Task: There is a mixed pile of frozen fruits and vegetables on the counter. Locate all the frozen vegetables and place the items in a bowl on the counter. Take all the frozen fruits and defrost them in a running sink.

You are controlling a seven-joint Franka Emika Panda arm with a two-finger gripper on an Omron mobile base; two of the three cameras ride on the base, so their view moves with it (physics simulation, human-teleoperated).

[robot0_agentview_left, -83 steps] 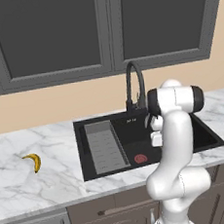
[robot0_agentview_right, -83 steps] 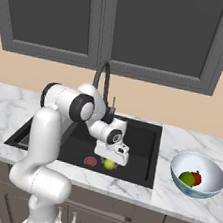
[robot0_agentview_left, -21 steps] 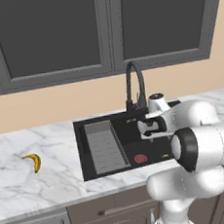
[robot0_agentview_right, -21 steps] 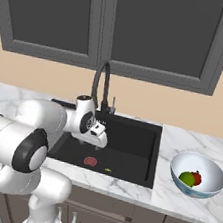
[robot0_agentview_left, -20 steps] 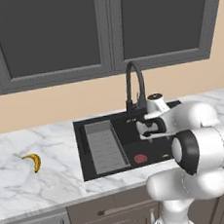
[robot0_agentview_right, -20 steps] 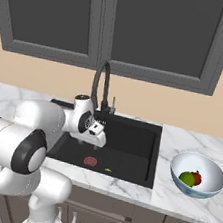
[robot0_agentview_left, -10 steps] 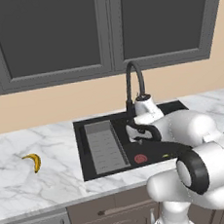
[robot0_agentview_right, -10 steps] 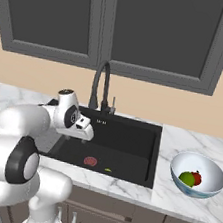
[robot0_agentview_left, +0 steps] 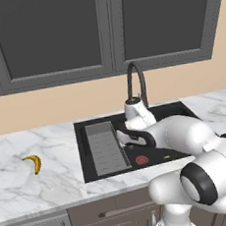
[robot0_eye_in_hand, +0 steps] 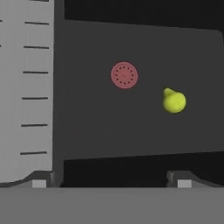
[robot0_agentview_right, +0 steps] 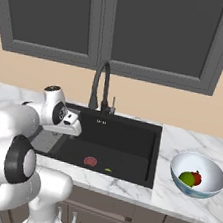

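My gripper [robot0_eye_in_hand: 111, 183] hangs open and empty above the left part of the black sink [robot0_agentview_left: 155, 147], beside the grey ribbed tray [robot0_eye_in_hand: 26, 96]. A yellow-green stemmed ball [robot0_eye_in_hand: 174, 101] lies on the sink floor, right of the reddish drain [robot0_eye_in_hand: 124, 75] and well apart from my fingertips [robot0_eye_in_hand: 183, 182]. The yellow banana [robot0_agentview_left: 34, 163] rests on the white marble counter [robot0_agentview_left: 24, 188] far to the left of the sink. To the right of the sink, the pale bowl [robot0_agentview_right: 211, 170] holds a dark green ball [robot0_agentview_right: 187, 178] and a red round piece [robot0_agentview_right: 196, 178].
The tall black arched faucet [robot0_agentview_left: 134, 83] rises behind the sink, close to my hand. Dark cabinet doors [robot0_agentview_left: 52, 32] hang above the beige wall. My own white arm [robot0_agentview_right: 10, 124] covers part of the counter left of the sink in the right base view.
The arm has swung left across the sink, from over its middle to beside the ribbed tray. The gripper stays open and empty. The yellow-green ball, near the gripper earlier, lies alone in the sink.
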